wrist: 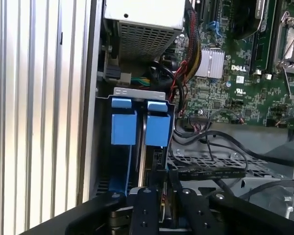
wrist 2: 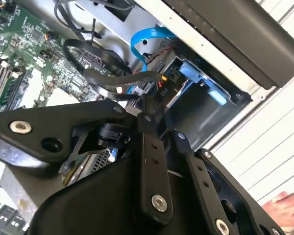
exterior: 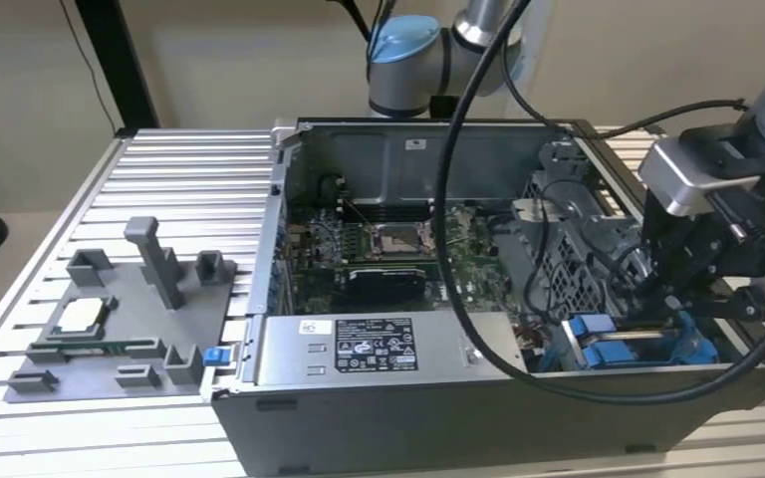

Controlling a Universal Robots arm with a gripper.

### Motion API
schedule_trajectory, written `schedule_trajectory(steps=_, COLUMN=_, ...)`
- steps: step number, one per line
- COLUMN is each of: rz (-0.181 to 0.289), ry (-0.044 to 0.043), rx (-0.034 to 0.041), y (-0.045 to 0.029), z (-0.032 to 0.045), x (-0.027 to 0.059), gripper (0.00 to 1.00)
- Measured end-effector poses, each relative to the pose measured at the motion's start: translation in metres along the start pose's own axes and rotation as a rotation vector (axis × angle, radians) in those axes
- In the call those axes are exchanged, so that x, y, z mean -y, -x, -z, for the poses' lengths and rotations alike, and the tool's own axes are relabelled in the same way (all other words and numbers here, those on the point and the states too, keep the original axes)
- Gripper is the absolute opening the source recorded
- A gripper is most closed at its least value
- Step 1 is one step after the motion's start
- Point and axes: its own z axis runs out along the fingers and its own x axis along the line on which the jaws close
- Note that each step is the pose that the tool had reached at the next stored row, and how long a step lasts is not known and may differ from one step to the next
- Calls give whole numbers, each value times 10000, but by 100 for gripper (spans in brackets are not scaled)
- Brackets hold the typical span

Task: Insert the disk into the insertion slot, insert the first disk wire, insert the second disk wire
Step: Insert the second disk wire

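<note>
One pincer (wrist: 162, 188) was lowered into the insertion slot (wrist: 137, 142) at the case's corner on the exterior view's right, close to a black cable connector (wrist 2: 157, 90) just beside the blue rails (exterior: 622, 344). Whether the disk was seated could not be told.

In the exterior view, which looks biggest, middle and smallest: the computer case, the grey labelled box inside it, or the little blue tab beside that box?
1. Computer case, by far the biggest.
2. Grey labelled box, middle.
3. Little blue tab, smallest.
</note>
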Motion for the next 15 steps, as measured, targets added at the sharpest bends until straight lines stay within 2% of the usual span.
schedule_trajectory(steps=11, rz=-3, ry=21, rx=0, y=66, z=486, x=11, gripper=100)
schedule_trajectory(steps=13, rz=-3, ry=22, rx=0, y=71, z=522, x=12, gripper=100)
schedule_trajectory(steps=15, rz=-3, ry=22, rx=2, y=71, z=522, x=12, gripper=100)
